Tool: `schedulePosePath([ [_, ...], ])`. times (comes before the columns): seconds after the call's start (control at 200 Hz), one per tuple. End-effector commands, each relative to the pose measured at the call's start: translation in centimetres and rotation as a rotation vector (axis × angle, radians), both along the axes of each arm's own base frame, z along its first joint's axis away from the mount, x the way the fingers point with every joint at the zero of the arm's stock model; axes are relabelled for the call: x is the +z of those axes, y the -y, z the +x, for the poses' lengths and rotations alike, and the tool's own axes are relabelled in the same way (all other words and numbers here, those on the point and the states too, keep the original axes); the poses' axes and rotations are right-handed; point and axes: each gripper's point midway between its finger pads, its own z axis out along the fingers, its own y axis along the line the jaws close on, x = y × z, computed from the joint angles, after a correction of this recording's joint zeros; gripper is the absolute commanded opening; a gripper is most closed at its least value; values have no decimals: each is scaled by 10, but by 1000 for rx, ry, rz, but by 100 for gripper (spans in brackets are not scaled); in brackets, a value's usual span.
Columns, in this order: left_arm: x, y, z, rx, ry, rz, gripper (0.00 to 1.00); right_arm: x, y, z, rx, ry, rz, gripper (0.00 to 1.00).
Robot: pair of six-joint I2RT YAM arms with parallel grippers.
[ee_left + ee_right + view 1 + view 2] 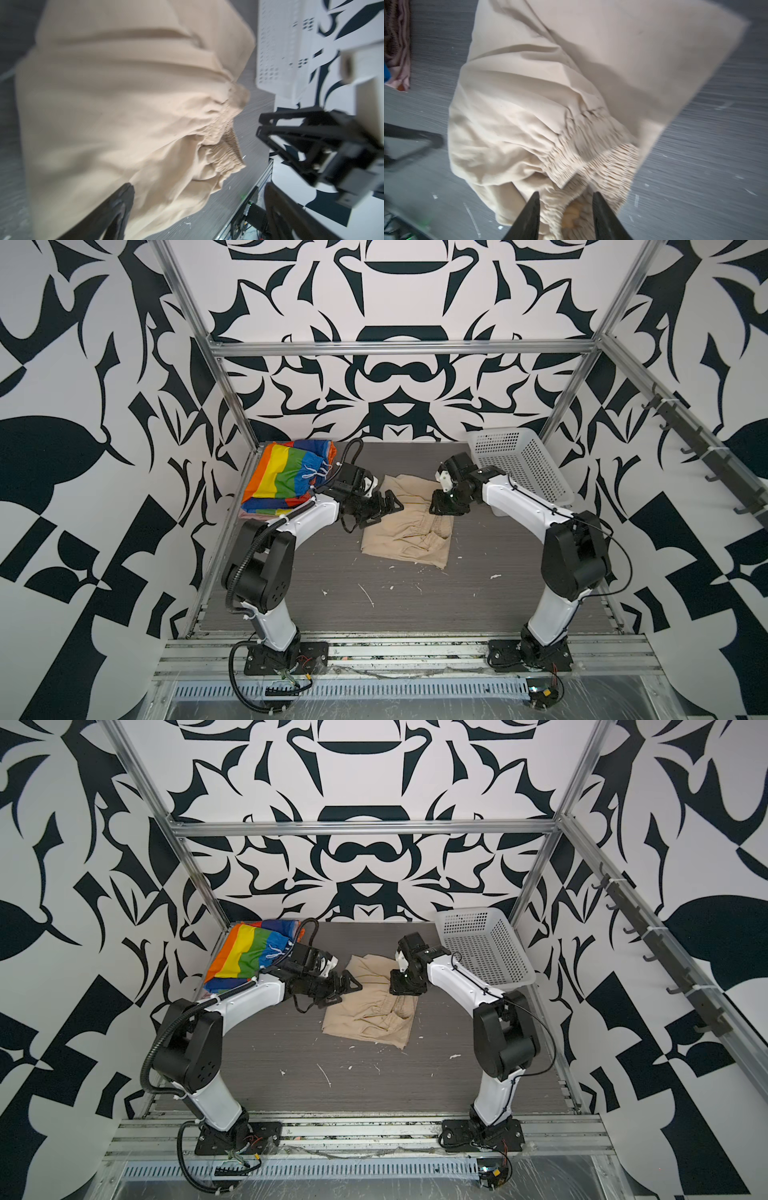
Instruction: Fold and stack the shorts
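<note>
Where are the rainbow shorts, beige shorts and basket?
rainbow shorts [291, 472]: in a top view, green stripe.
beige shorts [399, 541]: in a top view, lower cloth.
basket [536, 472]: in a top view, holed wall.

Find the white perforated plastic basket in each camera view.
Top view: white perforated plastic basket, at the far right.
Top view: basket, same place.
Left wrist: basket, blurred, beyond the beige cloth shorts.
Right wrist: not in it.
Shared landmark: the shorts, in all four.

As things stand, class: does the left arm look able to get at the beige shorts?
Probably yes. The left gripper hangs open at the edge of the beige shorts on its own side, with nothing between; the right gripper is over the opposite side.
</note>
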Motion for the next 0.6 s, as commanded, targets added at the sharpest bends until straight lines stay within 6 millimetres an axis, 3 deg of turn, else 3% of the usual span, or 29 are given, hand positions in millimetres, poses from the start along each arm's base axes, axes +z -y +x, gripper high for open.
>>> schedulePosePath([
  [0.0,-29,2,-15,-27,-61,48,99,-10,-22,12,7,-31,81,45],
  [0.155,-59,-4,-28,-29,-123,92,99,-47,-7,17,-4,-78,-9,45],
  [0.29,-63,-8,-30,-46,-115,124,99,-60,9,18,-14,-94,-43,46],
  [0.365,-51,-10,-25,-63,-69,154,99,-49,12,18,-10,-85,-39,47],
  [0.46,-19,-20,-12,-85,88,259,99,-18,10,18,-3,-30,-9,49],
  [0.595,23,-44,8,-89,333,453,99,21,15,12,3,42,3,69],
])
